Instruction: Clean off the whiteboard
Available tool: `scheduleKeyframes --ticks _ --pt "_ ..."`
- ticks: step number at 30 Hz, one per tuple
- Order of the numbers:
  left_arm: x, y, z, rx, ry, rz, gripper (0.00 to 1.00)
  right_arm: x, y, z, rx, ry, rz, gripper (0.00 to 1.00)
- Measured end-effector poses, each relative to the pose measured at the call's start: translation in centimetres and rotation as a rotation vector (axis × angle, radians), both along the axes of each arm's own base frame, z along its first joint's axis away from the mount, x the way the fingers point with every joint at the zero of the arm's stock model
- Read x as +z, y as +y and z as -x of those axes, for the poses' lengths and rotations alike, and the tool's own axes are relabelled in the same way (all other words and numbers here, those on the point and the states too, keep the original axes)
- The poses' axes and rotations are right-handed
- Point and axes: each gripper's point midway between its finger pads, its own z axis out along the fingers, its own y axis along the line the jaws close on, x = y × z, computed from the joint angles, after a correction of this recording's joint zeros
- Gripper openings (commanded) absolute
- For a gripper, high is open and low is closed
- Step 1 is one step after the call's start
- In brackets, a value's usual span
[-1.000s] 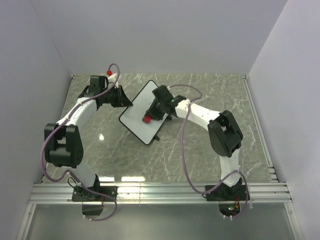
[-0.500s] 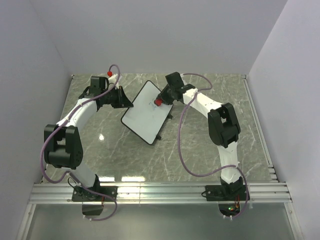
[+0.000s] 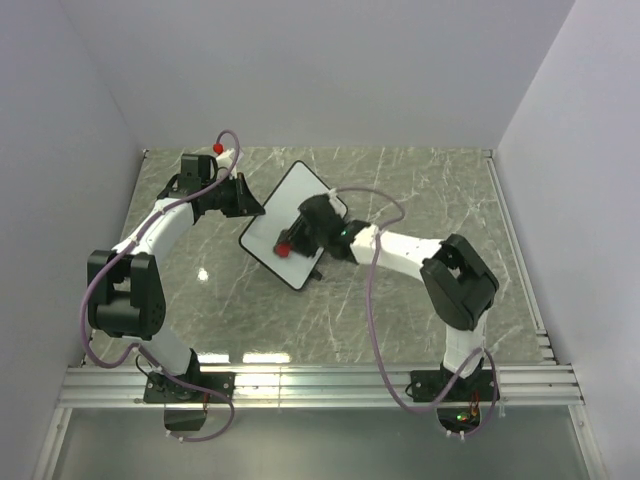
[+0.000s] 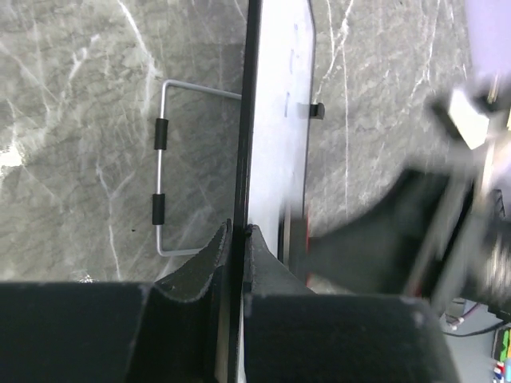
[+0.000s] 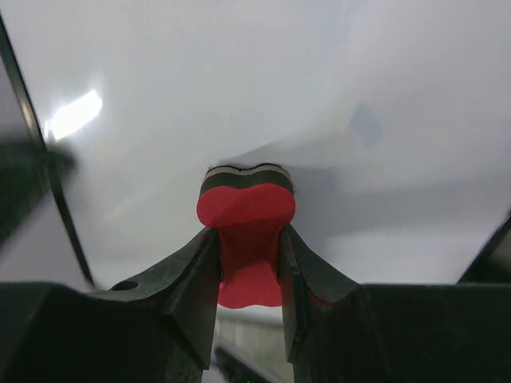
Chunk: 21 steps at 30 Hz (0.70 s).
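Observation:
The whiteboard (image 3: pixel 268 232) is a white board with a thin black rim, propped tilted at the table's middle back. My left gripper (image 3: pixel 256 207) is shut on its upper left edge; the left wrist view shows the rim (image 4: pixel 243 128) pinched between the fingers, with the gripper (image 4: pixel 238 233) at the frame's bottom. My right gripper (image 3: pixel 291 240) is shut on the red bone-shaped eraser (image 3: pixel 284 247). In the right wrist view the eraser (image 5: pixel 246 227) has its dark felt face pressed on the board (image 5: pixel 239 88), and the gripper (image 5: pixel 248 247) squeezes its waist. The board's surface still has a faint blue mark there.
A bent wire stand (image 4: pixel 162 171) with black sleeves shows behind the board in the left wrist view. The grey marble table (image 3: pixel 420 180) is bounded by white walls on three sides and an aluminium rail (image 3: pixel 320 385) at the near edge.
My right gripper swept the eraser from the board's middle up to its top right corner, then back down to the lower middle. The left gripper kept its hold; the board shifted slightly.

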Motion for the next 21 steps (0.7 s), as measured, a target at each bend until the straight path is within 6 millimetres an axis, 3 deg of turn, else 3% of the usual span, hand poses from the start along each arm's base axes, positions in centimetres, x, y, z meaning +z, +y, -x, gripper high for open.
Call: scheduleKeyframes --ticks 2,5,12,16,21 --pt "0.0 0.1 -0.1 0.0 -0.006 -0.007 0.0 0.0 2.0 3.4 0.06 0.022 -0.038 0.0" --pt "-0.2 0.2 -0.1 -0.003 -0.013 -0.016 0.0 -0.3 3.6 6.2 0.117 0.058 -0.082 0.0" --pt "0.0 0.1 -0.7 -0.003 -0.052 -0.025 0.0 0.0 3.4 5.1 0.174 0.144 -0.104 0.0" --pt "0.1 -0.1 -1.1 -0.002 -0.075 -0.03 0.0 1.0 1.8 1.1 0.145 0.145 -0.097 0.0" --pt "0.1 -0.4 -0.9 -0.008 -0.069 -0.021 0.0 1.9 -3.1 -8.4 -0.023 0.049 -0.066 0.0"
